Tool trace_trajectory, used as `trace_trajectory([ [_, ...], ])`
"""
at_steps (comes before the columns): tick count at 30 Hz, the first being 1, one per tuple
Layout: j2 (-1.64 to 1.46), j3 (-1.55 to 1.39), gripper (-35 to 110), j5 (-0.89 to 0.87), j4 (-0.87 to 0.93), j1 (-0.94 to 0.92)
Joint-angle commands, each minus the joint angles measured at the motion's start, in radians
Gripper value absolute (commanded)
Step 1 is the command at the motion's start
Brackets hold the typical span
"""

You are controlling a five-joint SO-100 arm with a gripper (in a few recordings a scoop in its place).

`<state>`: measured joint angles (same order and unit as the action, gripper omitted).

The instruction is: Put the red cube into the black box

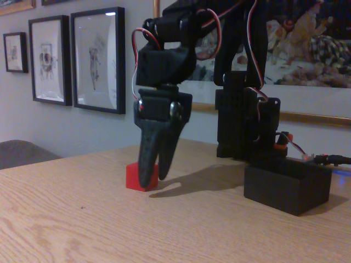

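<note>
1. My jaws (155, 176) hang tip-down in the lower middle of the fixed view, reaching the wooden surface (82, 224).
2. The two fingers run close together to the tips, with just a narrow gap between them; whether they are clenched on anything I cannot tell.
3. The red cube (133, 177) sits on the surface left of centre. My front finger covers its right part, so I cannot tell whether I touch it or merely stand in front of it.
4. The black box (287, 189) rests on the surface at the right of the frame, well apart from the cube, open side up.
5. My black base (236, 118) rises just behind the box, with red and white wires looping down it.
6. Framed pictures (98, 57) hang on the wall at upper left.
</note>
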<state>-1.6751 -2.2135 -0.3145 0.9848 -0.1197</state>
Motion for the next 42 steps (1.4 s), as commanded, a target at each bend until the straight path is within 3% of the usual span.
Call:
trace_trajectory([
  [1,-0.002,0.025,28,-0.025,0.014,0.012],
  [19,0.034,0.048,22,-0.064,0.011,0.101],
  [31,-0.008,0.064,0,-0.069,0.003,0.11],
  [35,-0.156,0.035,-2,-0.08,0.071,0.089],
  [42,-0.489,0.095,0,-0.034,0.379,-0.103],
])
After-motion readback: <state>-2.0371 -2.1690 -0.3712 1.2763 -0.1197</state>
